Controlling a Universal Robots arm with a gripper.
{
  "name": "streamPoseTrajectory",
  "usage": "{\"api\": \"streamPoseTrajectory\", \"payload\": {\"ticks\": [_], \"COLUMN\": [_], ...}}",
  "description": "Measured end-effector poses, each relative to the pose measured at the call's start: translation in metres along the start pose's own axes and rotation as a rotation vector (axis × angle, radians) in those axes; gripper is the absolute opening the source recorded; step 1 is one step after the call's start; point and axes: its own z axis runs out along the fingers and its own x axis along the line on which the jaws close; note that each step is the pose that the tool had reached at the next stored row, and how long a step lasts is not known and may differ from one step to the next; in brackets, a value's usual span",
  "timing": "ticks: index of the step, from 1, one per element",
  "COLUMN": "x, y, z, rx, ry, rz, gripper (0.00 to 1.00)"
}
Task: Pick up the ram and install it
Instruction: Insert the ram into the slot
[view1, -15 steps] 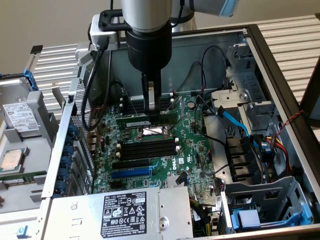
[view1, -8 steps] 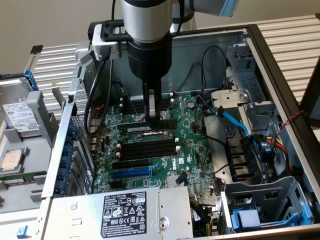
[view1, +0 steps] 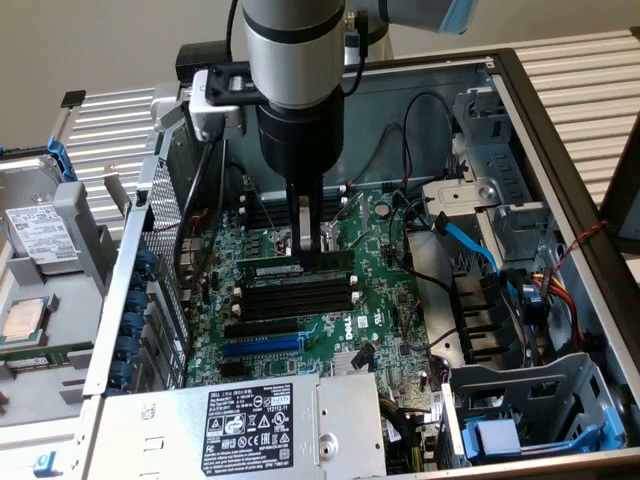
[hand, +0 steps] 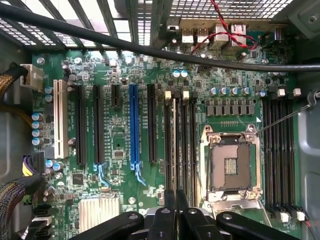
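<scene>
The ram (view1: 290, 266) is a thin green stick with a white label strip. It stands on edge in one of the memory slots in the middle of the motherboard (view1: 385, 300). My gripper (view1: 312, 245) comes straight down onto its top edge, near the middle of its length. In the wrist view the ram (hand: 175, 145) appears edge-on as a thin line along a black slot. It passes between the two dark fingertips (hand: 170, 205), which lie close against it. The gripper (hand: 175, 197) is shut on the stick.
Black memory slots (view1: 295, 298) lie beside the ram, then a blue expansion slot (hand: 133, 125). The open CPU socket (hand: 232, 165) sits close by. A thick black cable (hand: 150, 47) crosses above the board. The power supply (view1: 250, 420), a drive cage (view1: 530, 400) and the case walls hem the board in.
</scene>
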Motion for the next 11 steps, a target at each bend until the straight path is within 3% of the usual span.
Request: {"api": "streamPoseTrajectory", "payload": {"ticks": [11], "x": [0.0006], "y": [0.001], "z": [0.006], "rx": [0.0], "ry": [0.0002], "rz": [0.006], "gripper": [0.12]}}
